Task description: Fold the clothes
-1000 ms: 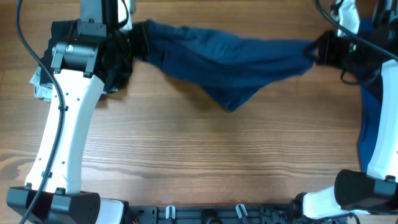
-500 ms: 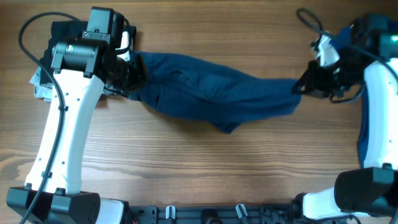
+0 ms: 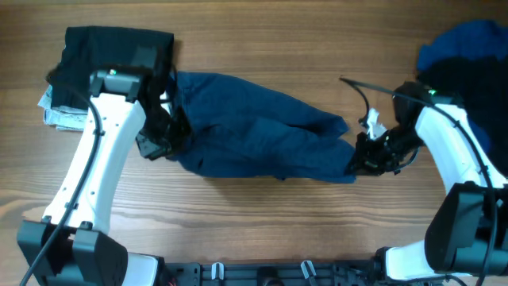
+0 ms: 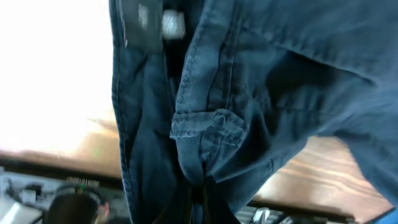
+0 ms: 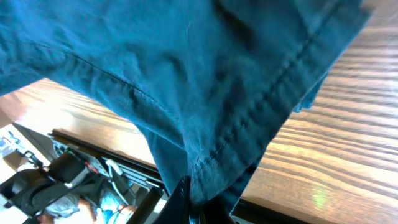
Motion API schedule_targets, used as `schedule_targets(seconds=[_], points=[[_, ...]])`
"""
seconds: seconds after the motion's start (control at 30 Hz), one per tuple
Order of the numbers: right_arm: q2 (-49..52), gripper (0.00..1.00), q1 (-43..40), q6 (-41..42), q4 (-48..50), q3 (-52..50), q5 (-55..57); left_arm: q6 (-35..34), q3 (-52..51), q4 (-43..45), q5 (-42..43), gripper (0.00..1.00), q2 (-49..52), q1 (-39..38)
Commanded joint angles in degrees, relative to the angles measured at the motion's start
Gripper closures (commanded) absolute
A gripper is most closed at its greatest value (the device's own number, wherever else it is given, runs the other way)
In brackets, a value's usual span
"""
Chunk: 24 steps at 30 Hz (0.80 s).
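Dark navy trousers [image 3: 262, 139] lie crumpled across the middle of the wooden table, stretched between both arms. My left gripper [image 3: 167, 143] is shut on their left end, and in the left wrist view the cloth [image 4: 211, 118] with a seam and belt loop fills the frame down to the pinching jaws. My right gripper [image 3: 359, 159] is shut on the right end, where a hemmed edge [image 5: 249, 124] runs into its closed jaws.
A black folded garment [image 3: 111, 48] sits on a pale patterned one [image 3: 57, 115] at the back left. A royal blue and black heap [image 3: 468, 48] lies at the back right. Bare wood [image 3: 262, 222] spans the front.
Both grippers have come toward the front with the trousers, the right one also inward. The garment, hanging stretched at the back before, now lies lower and bunched on the table.
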Motion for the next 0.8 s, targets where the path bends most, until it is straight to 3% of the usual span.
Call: schedule_targets(seconds=[0.0, 0.03, 0.1, 0.13, 0.47, 0.53, 0.57, 0.6, 0.67, 0.77], points=[[-1.3, 0.96, 1.6, 2.3, 0.5, -1.6, -0.1, -1.3, -4.3, -1.9, 2.7, 0.9, -1.0, 0.2], [-1.3, 0.96, 1.9, 2.4, 0.5, -1.6, -0.1, -1.1, -4.9, -2.4, 2.7, 0.85, -1.0, 0.2], [-1.3, 0.96, 2.0, 2.4, 0.5, -1.4, -0.1, 0.5, -5.3, -4.5, 2.7, 0.42, -1.0, 0.2], [-1.3, 0.96, 2.0, 2.4, 0.2, -0.9, -0.1, 1.6, -5.3, -5.3, 2.7, 0.33, -1.0, 0.2], [-7.1, 0.71, 2.0, 0.8, -9.7, 16.5, 0.1, 1.9, 1.1, -7.5, 2.4, 0.27, -4.4, 0.2], [-8.8, 0.53, 2.0, 0.7, -12.0, 20.5, 0.1, 1.9, 4.3, -7.4, 2.4, 0.26, -5.0, 0.2], [-9.5, 0.35, 2.0, 0.7, -12.9, 22.3, 0.1, 1.9, 5.9, -7.3, 2.4, 0.25, -5.2, 0.2], [-10.3, 0.23, 2.0, 0.7, -13.7, 24.2, 0.1, 1.9, 7.7, -6.7, 1.9, 0.23, -5.5, 0.2], [-11.6, 0.12, 2.0, 0.7, -13.1, 26.0, 0.2, 1.9, 9.6, -4.5, 0.7, 0.2, -5.7, 0.2], [-12.5, 0.07, 2.0, 0.7, -9.5, 26.2, 0.4, 1.9, 9.8, 1.0, -1.5, 0.22, -5.4, 0.2]])
